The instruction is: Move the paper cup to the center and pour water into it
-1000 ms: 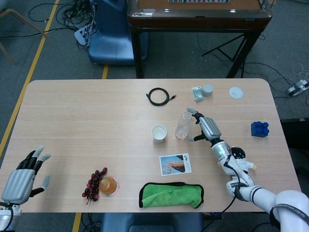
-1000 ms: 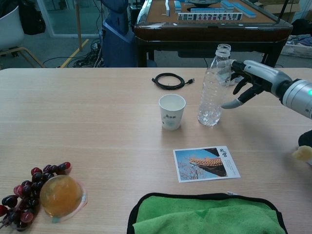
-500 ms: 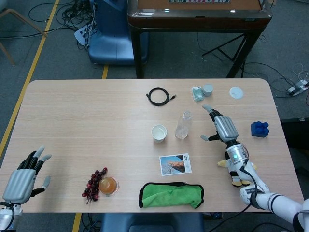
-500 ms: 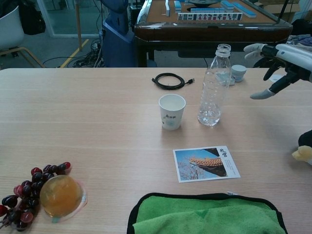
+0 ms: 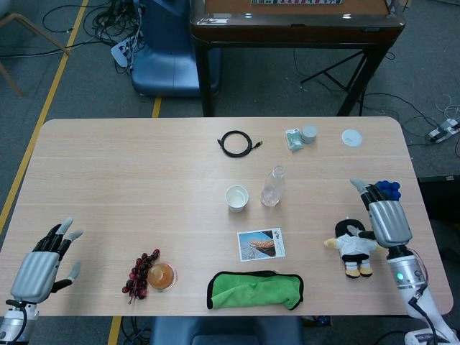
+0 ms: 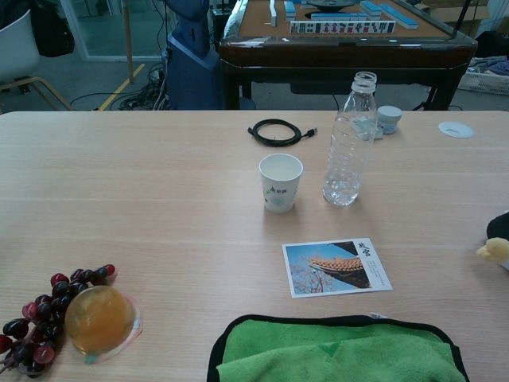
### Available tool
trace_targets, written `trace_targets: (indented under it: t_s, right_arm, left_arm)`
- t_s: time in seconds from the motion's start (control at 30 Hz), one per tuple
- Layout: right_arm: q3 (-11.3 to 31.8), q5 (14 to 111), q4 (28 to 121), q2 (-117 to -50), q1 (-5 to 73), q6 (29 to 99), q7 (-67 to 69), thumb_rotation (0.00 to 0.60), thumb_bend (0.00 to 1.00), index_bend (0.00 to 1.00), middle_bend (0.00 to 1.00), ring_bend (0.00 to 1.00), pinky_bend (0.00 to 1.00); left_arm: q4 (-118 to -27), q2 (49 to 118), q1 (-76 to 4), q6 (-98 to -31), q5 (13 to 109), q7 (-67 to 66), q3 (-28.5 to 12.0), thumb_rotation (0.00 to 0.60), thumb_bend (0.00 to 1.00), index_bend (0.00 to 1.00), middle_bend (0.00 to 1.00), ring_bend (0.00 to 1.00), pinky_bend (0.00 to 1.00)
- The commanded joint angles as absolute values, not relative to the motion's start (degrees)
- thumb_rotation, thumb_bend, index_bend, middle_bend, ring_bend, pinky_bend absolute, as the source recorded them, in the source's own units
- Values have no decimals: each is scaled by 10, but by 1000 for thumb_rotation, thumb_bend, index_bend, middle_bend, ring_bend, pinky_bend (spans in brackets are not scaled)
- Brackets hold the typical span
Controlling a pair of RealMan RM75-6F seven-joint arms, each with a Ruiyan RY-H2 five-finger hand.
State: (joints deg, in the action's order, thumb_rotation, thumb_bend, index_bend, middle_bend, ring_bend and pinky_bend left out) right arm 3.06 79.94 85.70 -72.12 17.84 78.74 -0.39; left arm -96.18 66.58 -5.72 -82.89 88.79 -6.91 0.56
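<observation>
A white paper cup [image 5: 236,198] [image 6: 281,181] stands upright near the middle of the table. Just to its right stands a clear, uncapped plastic bottle [image 5: 272,186] [image 6: 348,141], nearly empty. My right hand [image 5: 386,213] hovers far off at the table's right edge, fingers spread and holding nothing, well clear of the bottle. My left hand [image 5: 44,260] is at the front left corner, fingers apart and empty. Neither hand shows in the chest view.
A postcard [image 5: 261,244] and a green cloth [image 5: 256,289] lie in front of the cup. Grapes [image 5: 141,273] and an orange jelly cup [image 5: 162,276] sit front left. A black cable [image 5: 237,144], small lids [image 5: 309,133], a plush penguin [image 5: 351,244] and a blue block [image 5: 390,188] lie around.
My right hand has let go of the bottle and pulled back to the right edge of the table, leaving the chest view. The bottle stays upright. The left hand shifted slightly.
</observation>
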Motion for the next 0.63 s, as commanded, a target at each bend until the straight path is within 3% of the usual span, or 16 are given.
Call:
trace_targets:
  t_s: [0.03,0.27,0.63]
  right_arm:
    - [4,823,888,-700,139,830,-39,600,0,108,177,163,357]
    - [-20,850,883,-704,87,882,-54,600,0,109,179,163,357]
    - [-14,859,895,-682,78,870,-47,600,0,116,186,163,357]
  left_arm:
    - [-960,667,-57,-830,889,-68,6,600,379,189,0,0,187]
    - [-959,669,-53,-839,886,-70,3,600,380,188,0,0,187]
    - [-961,671,-57,-825,876,-80,3,600,379,188,0,0,187]
